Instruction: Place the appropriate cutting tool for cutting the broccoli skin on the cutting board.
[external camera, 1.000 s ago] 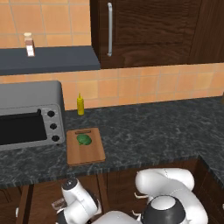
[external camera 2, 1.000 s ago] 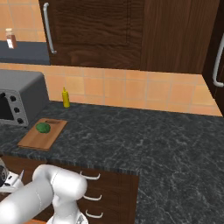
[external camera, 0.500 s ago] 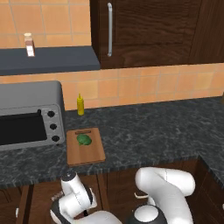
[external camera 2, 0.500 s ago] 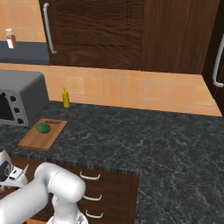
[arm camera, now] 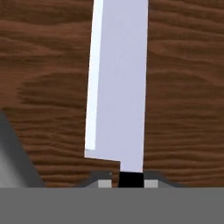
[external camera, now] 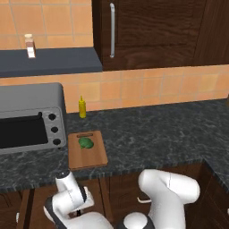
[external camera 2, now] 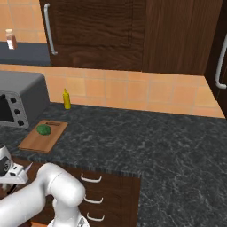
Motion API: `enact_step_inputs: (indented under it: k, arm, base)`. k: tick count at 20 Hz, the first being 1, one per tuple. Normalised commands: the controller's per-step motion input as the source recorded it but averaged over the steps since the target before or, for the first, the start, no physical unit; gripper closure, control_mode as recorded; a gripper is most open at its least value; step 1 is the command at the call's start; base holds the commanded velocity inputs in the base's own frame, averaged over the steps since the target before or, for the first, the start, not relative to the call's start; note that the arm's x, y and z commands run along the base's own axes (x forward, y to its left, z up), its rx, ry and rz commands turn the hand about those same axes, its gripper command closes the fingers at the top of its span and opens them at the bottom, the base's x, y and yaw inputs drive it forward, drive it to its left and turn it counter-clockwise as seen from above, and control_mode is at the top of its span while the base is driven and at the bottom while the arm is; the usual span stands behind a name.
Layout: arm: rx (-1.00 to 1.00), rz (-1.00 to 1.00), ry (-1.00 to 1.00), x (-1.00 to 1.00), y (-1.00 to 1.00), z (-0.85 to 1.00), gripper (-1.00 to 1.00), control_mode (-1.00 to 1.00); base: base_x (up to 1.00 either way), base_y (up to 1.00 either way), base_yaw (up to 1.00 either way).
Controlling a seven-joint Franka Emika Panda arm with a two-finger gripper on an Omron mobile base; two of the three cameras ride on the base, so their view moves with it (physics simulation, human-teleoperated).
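since a second ago the arm has swung further left and up, its hand now in front of the cabinet fronts under the counter edge; base cameras unmoved, counter items unchanged. gripper [arm camera: 127,181] pinches the knife [arm camera: 118,92] by its black handle, which shows as a small dark stub between the fingertips; silver blade runs straight up the hand view against dark brown wood grain. in the right base view the hand sits at the far left edge with a pale blade tip [external camera 2: 27,167] poking out beside it. cutting board [external camera: 87,154] lies on the dark stone counter [external camera: 156,134] just right of the toaster oven [external camera: 29,117]. broccoli [external camera: 86,142] rests on the board's far half. yellow bottle [external camera: 82,107] stands behind the board at the tiled wall.
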Motion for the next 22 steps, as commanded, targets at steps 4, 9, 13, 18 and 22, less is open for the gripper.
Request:
enact_step_inputs:
  k: [4, 9, 13, 18, 22]
  arm:
    - [0.0, 0.0, -0.04, -0.8, -0.15, -0.58, 1.0, -1.0]
    - [0.0, 0.0, -0.12, -0.98, -0.2, -0.66, 1.0, -1.0]
    - [0.01, 0.0, -0.21, -0.97, -0.25, -0.59, 1.0, -1.0]
    - [0.06, -0.02, -0.04, -0.42, -0.16, -0.02, 1.0, -1.0]
    - [0.0, -0.08, 0.03, 0.0, 0.0, 0.6, 1.0, -1.0]
  base:
    - [0.0, 0.0, 0.0]
    - [0.0, 0.0, 0.0]
    - [0.0, 0.0, 0.0]
    - [0.0, 0.0, 0.0]
    - [0.0, 0.0, 0.0]
